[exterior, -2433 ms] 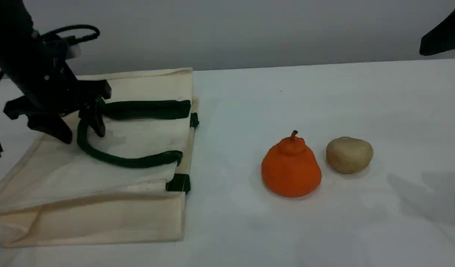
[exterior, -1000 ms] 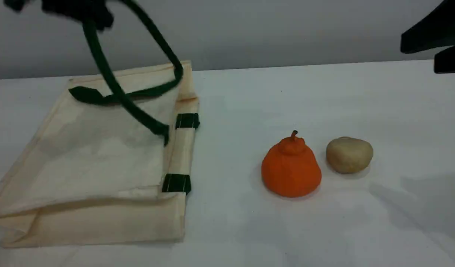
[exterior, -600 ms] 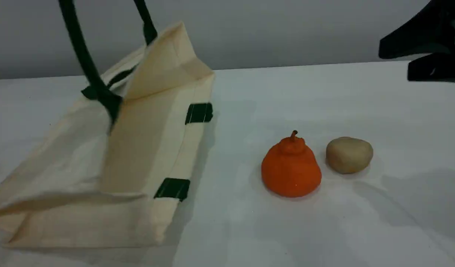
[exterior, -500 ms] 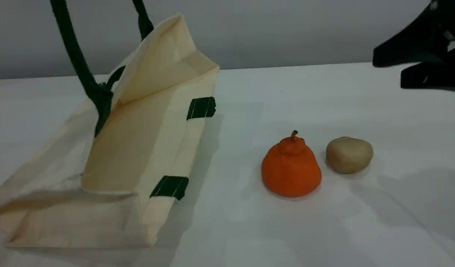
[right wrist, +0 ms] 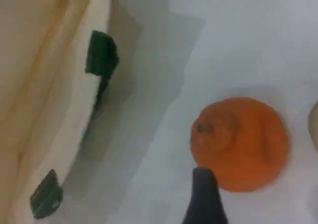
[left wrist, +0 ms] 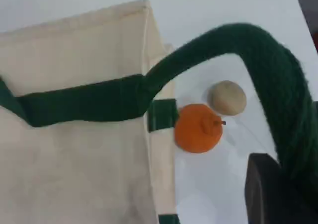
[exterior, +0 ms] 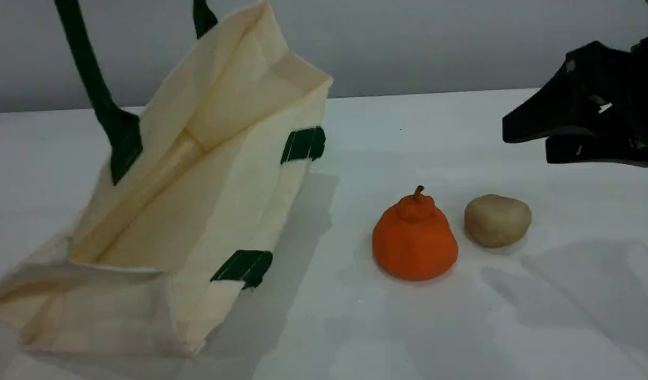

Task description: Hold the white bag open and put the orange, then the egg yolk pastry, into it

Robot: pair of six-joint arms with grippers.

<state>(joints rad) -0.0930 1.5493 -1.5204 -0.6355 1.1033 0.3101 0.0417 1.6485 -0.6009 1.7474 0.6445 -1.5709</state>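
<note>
The white bag (exterior: 207, 200) lies at the left, its upper side pulled up by a dark green handle (exterior: 94, 89) that leaves the top of the scene view, so its mouth gapes toward the right. In the left wrist view my left gripper (left wrist: 278, 184) is shut on that handle (left wrist: 248, 50). The orange (exterior: 414, 240) sits upright right of the bag. The egg yolk pastry (exterior: 497, 219) rests just beyond it, apart. My right gripper (exterior: 527, 148) hovers open above and to the right of both. Its fingertip (right wrist: 204, 199) shows over the orange (right wrist: 243, 142) in the right wrist view.
Everything rests on a white table (exterior: 355, 327) with a grey wall behind it. The bag's lower side (exterior: 91, 316) stays flat near the front left corner. Green patches (exterior: 243, 266) mark the bag's rim facing the fruit.
The bag's upper side has risen further on the handle and its mouth gapes wider. My right gripper has come in leftward and lower, toward the orange and pastry.
</note>
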